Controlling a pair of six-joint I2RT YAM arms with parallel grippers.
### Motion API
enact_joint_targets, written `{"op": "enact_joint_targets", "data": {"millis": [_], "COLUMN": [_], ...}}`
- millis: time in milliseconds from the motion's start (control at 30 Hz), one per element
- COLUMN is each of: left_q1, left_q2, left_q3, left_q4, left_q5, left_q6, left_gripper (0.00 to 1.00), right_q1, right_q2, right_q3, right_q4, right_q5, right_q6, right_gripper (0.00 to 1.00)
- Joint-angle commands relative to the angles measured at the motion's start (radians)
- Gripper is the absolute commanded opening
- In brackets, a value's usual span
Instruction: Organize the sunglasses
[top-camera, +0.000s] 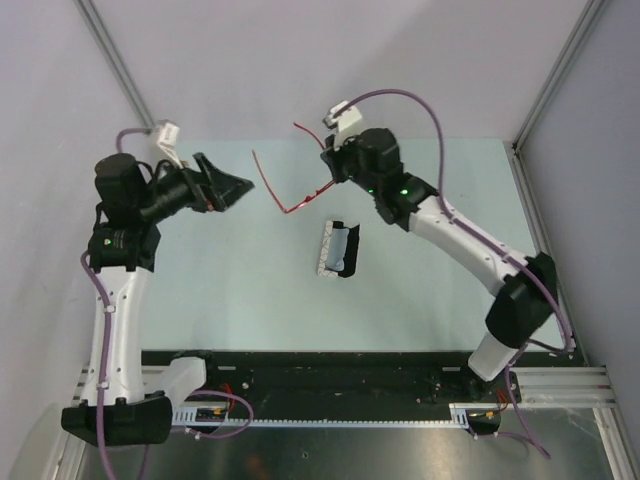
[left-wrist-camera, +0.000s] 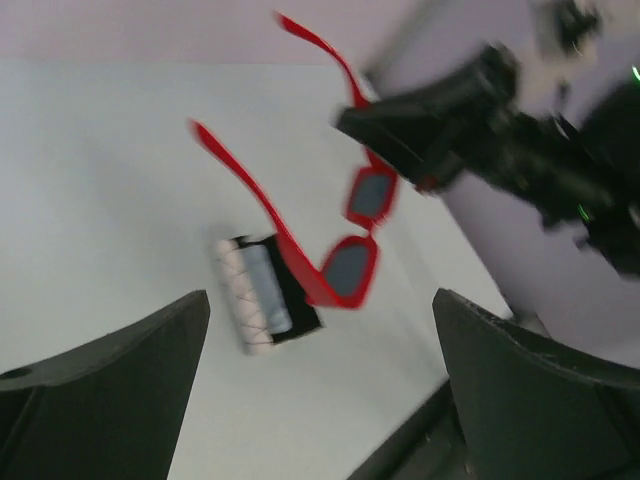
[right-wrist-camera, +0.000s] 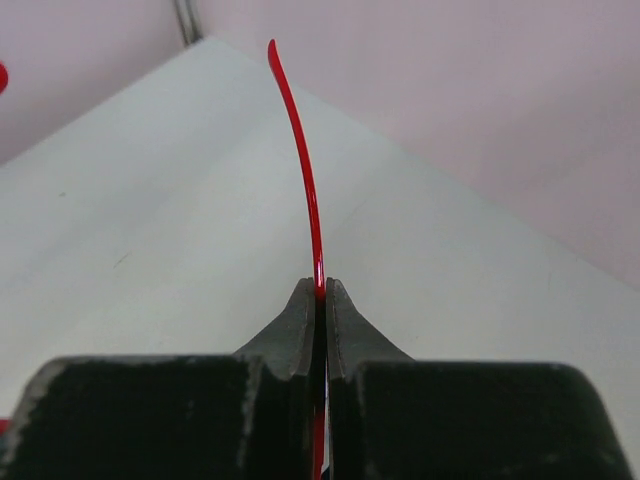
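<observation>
The red sunglasses (top-camera: 292, 209) hang in the air above the back middle of the table, temple arms spread. My right gripper (top-camera: 331, 166) is shut on one thin red temple arm (right-wrist-camera: 303, 170), which runs up out of the closed jaws (right-wrist-camera: 320, 290). In the left wrist view the sunglasses (left-wrist-camera: 350, 265) show dark lenses, with the right gripper (left-wrist-camera: 400, 130) behind them. My left gripper (top-camera: 240, 187) stands wide open just left of the free temple arm, touching nothing; between its fingers (left-wrist-camera: 321, 295) the sunglasses and the case on the table show.
A white patterned case (top-camera: 340, 250) lies open on the table below the glasses, dark inside with a pale blue-grey piece in it; it also appears as the case (left-wrist-camera: 262, 292) in the left wrist view. Metal frame posts (top-camera: 112, 60) rise at the back corners.
</observation>
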Motion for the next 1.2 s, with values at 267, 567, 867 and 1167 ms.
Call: {"op": "enact_joint_targets", "data": {"millis": [267,567,867,1167], "left_q1": [-0.188,-0.421,-0.457,-0.5], "left_q2": [0.016,-0.002,0.085,0.136], "left_q3": [0.08,0.177,0.182,0.159], "left_q4": [0.177,0.272,0.363,0.459], "left_q5": [0.531,0.487,0.407,0.356], "left_q6": [0.112,0.145,-0.026,-0.146], "left_gripper": [1.0,1.0,1.0,1.0], "right_q1": [-0.141,-0.157,-0.144,-0.085], "right_q2": [-0.361,-0.416,-0.459,-0.482], "right_q3": [-0.085,-0.099,-0.111,-0.114], "right_q4": [0.192,0.207,0.247,0.25], "right_q5": [-0.519,-0.571,-0.647,-0.636], "right_q6": [0.053,0.096,0.138,0.118], "right_gripper": [0.0,0.0,0.0,0.0]}}
